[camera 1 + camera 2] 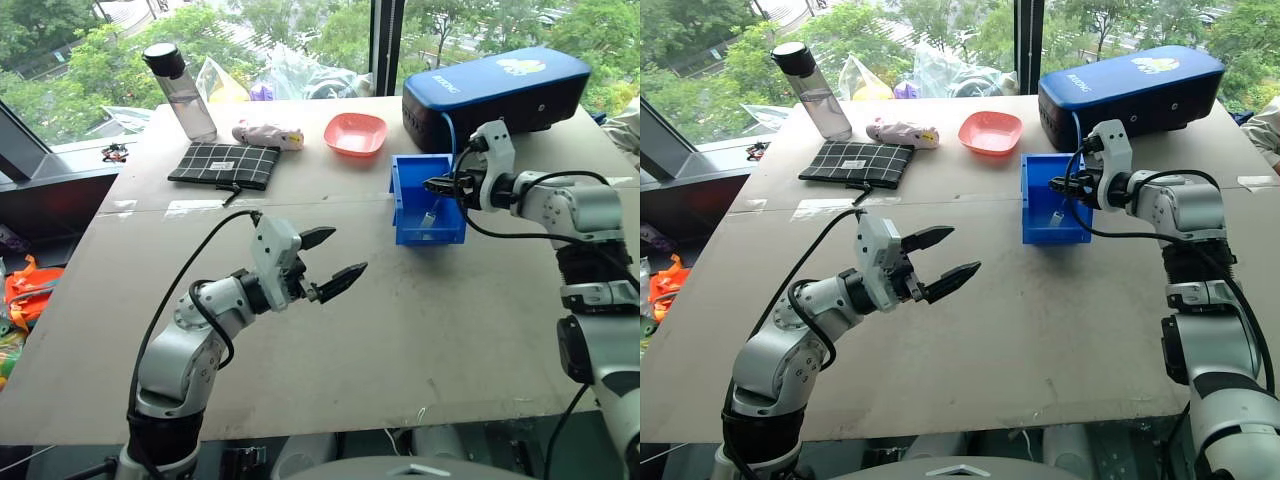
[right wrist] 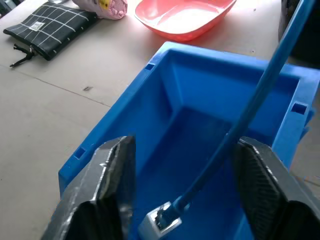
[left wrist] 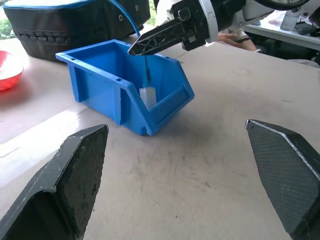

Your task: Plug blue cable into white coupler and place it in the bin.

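Dark-blue case (image 1: 497,88): short white brand lettering on its near side and a top logo, both illegible

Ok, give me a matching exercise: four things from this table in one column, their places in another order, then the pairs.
Things:
1. white coupler
2. pink bowl
3. water bottle
4. checked pouch

Places:
A. far left corner of the table
B. in front of the bottle
C. inside the blue bin
D. left of the dark-blue case

Pairs: 1-C, 2-D, 3-A, 4-B

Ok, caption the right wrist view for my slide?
Open right gripper above the blue bin, blue cable plugged into the white coupler inside.
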Tool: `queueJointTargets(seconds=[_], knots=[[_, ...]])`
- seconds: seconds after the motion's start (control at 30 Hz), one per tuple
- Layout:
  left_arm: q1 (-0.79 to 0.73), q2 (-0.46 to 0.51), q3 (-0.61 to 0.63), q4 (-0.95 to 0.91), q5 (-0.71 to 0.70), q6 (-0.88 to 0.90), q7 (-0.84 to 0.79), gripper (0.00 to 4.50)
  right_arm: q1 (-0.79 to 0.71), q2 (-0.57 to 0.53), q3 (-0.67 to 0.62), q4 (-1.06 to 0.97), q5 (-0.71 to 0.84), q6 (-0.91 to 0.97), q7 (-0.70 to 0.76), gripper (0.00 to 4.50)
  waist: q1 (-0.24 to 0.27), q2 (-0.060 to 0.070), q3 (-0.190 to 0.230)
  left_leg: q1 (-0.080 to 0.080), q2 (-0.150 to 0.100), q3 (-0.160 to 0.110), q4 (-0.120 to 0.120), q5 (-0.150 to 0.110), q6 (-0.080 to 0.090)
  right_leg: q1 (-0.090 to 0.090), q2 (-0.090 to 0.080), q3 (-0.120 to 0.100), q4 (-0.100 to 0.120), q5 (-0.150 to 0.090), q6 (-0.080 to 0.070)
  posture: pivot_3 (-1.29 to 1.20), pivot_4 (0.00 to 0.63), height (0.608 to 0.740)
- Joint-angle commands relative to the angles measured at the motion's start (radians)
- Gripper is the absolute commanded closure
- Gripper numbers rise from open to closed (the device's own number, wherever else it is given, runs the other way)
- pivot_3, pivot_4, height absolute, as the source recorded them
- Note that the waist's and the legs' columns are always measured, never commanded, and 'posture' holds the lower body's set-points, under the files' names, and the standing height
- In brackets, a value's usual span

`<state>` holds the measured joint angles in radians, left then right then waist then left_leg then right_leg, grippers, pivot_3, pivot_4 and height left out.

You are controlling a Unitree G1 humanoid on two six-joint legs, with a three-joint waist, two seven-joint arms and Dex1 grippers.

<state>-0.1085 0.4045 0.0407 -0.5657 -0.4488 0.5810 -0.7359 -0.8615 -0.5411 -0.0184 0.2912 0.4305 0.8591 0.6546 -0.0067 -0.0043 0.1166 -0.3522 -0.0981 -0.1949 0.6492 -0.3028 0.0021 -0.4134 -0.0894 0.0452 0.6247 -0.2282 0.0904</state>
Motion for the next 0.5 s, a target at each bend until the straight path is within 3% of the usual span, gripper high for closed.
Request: queueJointTargets(seconds=[0.03, 0.13, 0.23, 0.4, 0.5], knots=[[0.04, 0.021, 0.045, -0.07, -0.049, 0.008, 0.028, 0.0, 0.147, -0.056, -0.114, -0.28, 0.102, -0.056, 0.105, 0.44, 0.0, 0.0, 0.0, 0.0, 0.0, 0.0, 0.0, 0.0, 0.0, 0.0, 0.0, 0.0, 0.0, 0.0, 0.0, 0.0, 0.15, 0.737], [0.115, 0.071, 0.09, -0.093, -0.088, 0.04, 0.023, 0.0, 0.395, -0.136, -0.222, -0.534, 0.186, -0.114, 0.232, 0.44, 0.012, 0.001, 0.001, -0.001, 0.001, -0.001, 0.0, 0.0, 0.0, 0.0, 0.001, -0.002, -0.001, 0.0, 0.0, 0.0, 0.15, 0.737], [0.207, 0.138, 0.144, -0.119, -0.128, 0.057, -0.006, 0.0, 0.662, -0.24, -0.322, -0.658, 0.141, -0.262, 0.351, 0.44, 0.021, 0.002, 0.002, -0.001, 0.001, -0.001, 0.0, 0.0, 0.0, 0.0, 0.0, -0.002, -0.001, 0.0, 0.0, 0.0, 0.15, 0.737], [0.41, 0.245, 0.268, -0.139, -0.182, 0.037, -0.107, 0.0, 1.034, -0.312, -0.537, -0.611, 0.06, -0.54, 0.54, 0.44, 0.021, 0.002, 0.005, 0.004, 0.001, 0.006, 0.0, -0.003, 0.004, 0.005, 0.0, 0.001, 0.0, 0.0, 0.0, 0.0, 0.15, 0.737], [0.519, 0.274, 0.321, -0.147, -0.191, 0.012, -0.146, 0.0, 1.152, -0.323, -0.629, -0.541, 0.042, -0.645, 0.601, 0.44, 0.019, 0.003, 0.01, 0.008, 0.003, 0.014, 0.0, -0.004, 0.006, 0.007, 0.002, 0.005, 0.0, -0.001, 0.001, 0.0, 0.15, 0.737]])
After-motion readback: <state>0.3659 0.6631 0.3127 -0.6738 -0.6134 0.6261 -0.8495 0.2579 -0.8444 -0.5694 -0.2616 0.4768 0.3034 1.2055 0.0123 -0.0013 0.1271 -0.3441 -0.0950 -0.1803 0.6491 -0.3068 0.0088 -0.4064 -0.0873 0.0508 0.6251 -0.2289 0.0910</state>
